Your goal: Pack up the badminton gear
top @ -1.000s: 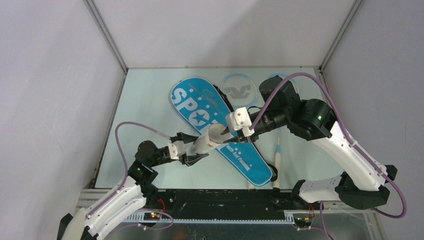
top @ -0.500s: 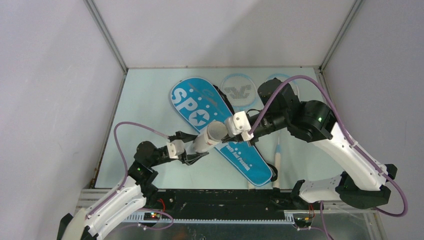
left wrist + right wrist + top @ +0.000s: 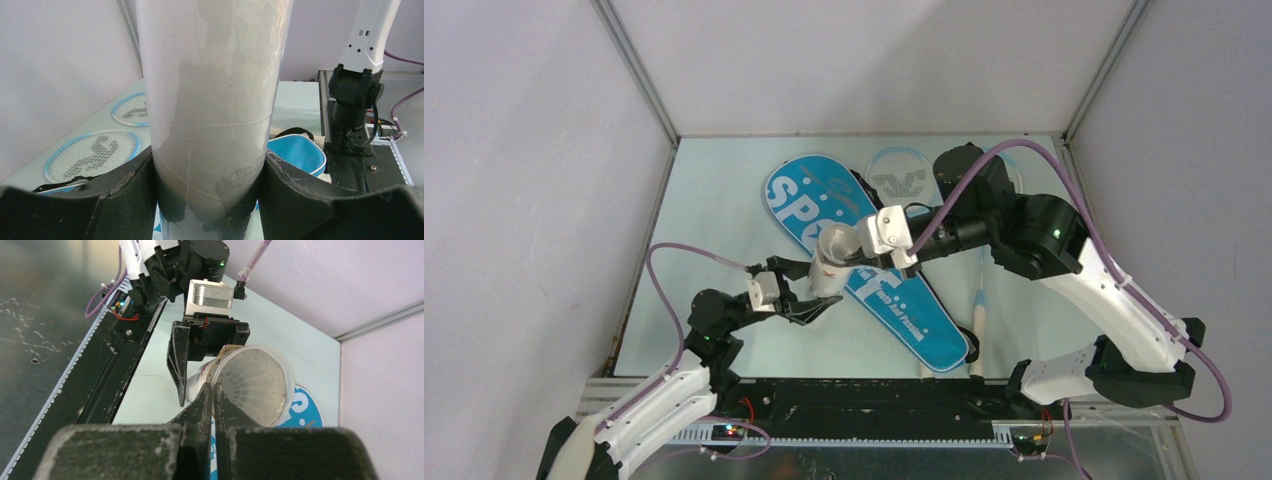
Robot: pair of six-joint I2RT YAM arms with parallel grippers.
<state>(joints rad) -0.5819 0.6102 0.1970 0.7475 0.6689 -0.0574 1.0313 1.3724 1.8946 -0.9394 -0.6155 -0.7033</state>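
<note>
You see the long white tube (image 3: 829,265) held clear of the tabletop (image 3: 714,220), tilted steeply with its open mouth up, clamped low on its body by the left gripper (image 3: 807,292). Inside sits a white plastic shuttlecock (image 3: 255,382), skirt toward the opening. Under the tube your blue "SPORT" racket bag (image 3: 799,200) lies flat and diagonal, its black strap (image 3: 871,200) along the right edge. Two light-blue-framed rackets (image 3: 92,157) lie flat beyond it, heads side by side, one white handle (image 3: 980,310) beside the bag's near end
</note>
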